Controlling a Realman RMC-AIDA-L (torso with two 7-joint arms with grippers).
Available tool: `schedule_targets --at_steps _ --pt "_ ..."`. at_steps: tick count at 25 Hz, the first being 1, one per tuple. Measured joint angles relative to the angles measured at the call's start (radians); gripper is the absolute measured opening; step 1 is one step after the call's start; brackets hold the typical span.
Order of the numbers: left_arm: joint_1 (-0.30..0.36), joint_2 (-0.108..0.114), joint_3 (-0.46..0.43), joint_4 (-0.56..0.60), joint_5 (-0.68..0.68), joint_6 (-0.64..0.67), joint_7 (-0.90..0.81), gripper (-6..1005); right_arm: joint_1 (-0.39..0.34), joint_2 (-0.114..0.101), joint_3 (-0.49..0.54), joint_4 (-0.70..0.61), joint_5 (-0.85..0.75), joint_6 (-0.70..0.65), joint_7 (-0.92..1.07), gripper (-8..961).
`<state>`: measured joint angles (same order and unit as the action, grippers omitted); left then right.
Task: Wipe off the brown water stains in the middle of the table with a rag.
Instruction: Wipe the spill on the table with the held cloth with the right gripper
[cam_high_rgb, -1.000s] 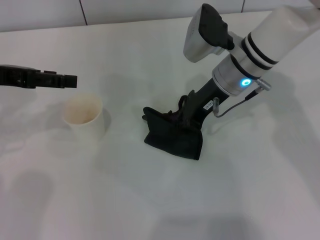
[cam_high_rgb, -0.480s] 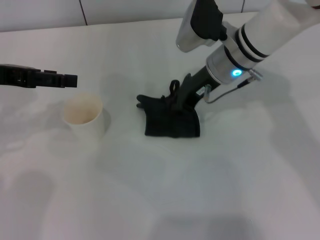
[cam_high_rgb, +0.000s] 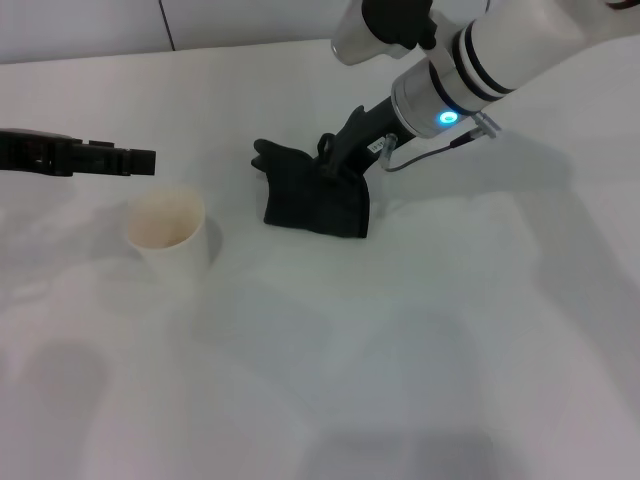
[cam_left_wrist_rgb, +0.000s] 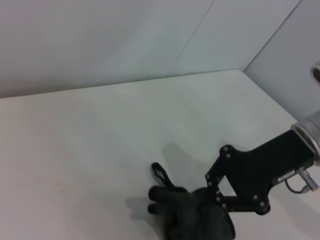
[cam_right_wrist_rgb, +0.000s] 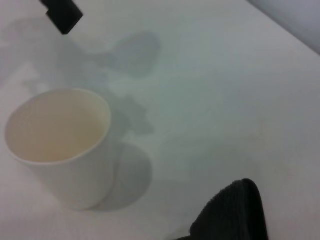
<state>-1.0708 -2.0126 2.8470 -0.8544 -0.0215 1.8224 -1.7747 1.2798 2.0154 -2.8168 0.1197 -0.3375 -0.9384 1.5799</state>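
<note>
Head view shows you the black, crumpled rag (cam_high_rgb: 318, 200) lying mid-table (cam_high_rgb: 420, 340), your right gripper (cam_high_rgb: 340, 160) slanting down with its fingers clamped on the cloth's rear edge, an upright empty white paper cup (cam_high_rgb: 167, 236) well left, and the left gripper (cam_high_rgb: 140, 160) hovering level above it, fingers unreadable.

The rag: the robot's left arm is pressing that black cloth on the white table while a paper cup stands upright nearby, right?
Not quite. The right gripper presses the rag on the table, as the head view shows. The left gripper hangs above the upright paper cup.
</note>
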Motion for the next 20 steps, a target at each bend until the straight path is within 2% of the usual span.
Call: schedule_targets --at_steps 6,12,20 --pt "0.001 0.0 0.0 0.0 0.0 0.0 0.0 892 -0.006 -0.002 -0.006 0.001 -0.037 -0.057 -0.002 84" --pt "0.004 0.003 0.0 0.0 0.0 -0.002 0.0 892 -0.006 -0.007 -0.006 0.037 -0.116 -0.262 -0.003 87" --pt "-0.002 0.005 0.0 0.0 0.004 -0.006 0.001 892 -0.007 -0.007 -0.007 0.113 -0.141 -0.479 -0.029 92"
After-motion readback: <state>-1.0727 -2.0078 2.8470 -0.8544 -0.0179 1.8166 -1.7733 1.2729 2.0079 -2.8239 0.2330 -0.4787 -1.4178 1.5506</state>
